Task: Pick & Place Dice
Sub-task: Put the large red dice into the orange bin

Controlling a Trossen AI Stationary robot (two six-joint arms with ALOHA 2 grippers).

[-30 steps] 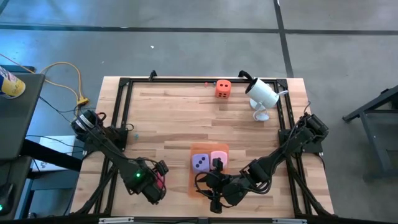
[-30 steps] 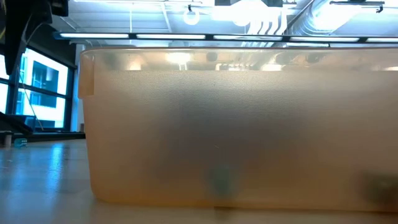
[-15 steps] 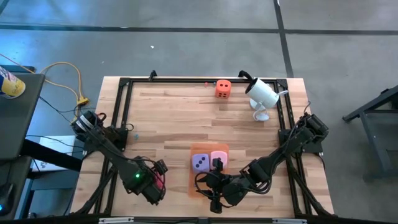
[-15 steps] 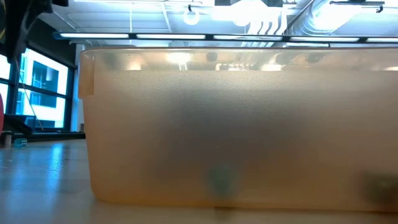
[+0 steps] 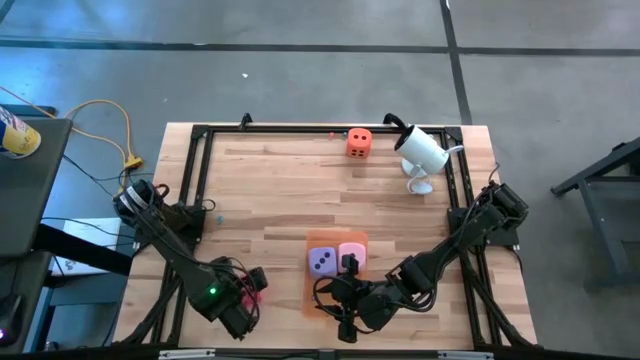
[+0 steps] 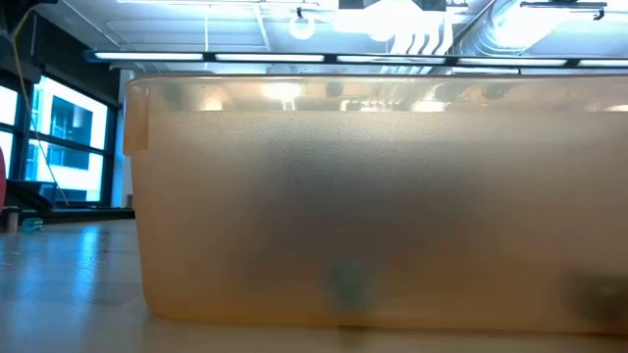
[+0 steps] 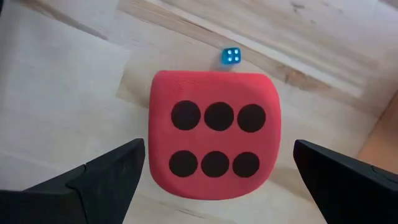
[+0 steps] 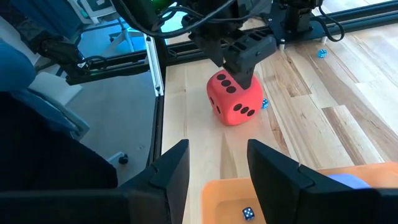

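Overhead, the orange tray near the table's front edge is taken as the landmark. Well to its left, the left gripper is seen poised directly above the red die, jaws spread to their widest, nothing gripped; in the left wrist view both fingers stand clear of the die's sides, six pips facing up. A tiny blue die is noted on the wood just beyond the red one. In the tray itself the purple die and the pink die are set side by side, touching or nearly so. Far behind the tray, by the table's back rail, the orange die is found, with the white camera just to its right. At the tray's front right corner the right gripper is parked, jaws partly open and empty; another tiny blue die is seen in the tray between its fingers.
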